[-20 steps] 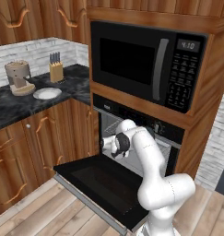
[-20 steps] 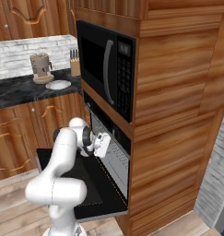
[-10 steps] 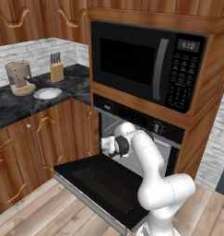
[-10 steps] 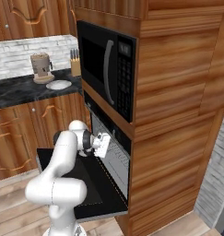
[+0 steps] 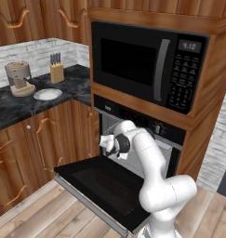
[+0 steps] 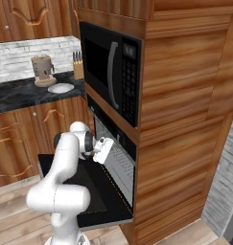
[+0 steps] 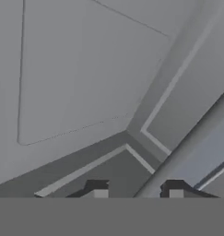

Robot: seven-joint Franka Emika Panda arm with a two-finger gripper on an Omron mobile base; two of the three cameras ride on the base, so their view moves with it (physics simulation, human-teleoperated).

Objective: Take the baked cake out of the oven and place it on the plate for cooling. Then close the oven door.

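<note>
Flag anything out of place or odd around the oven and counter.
Nothing stands out. The oven door hangs open and level, the arm reaches into the oven, and the plate sits bare and flat on the counter beside the coffee machine.

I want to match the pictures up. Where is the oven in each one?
Left base view: the oven is in the middle, under the microwave.
Right base view: the middle, beside the white arm.
Hand view: its grey inside wall.
Landmark: the dropped-open oven door, in both base views.
</note>
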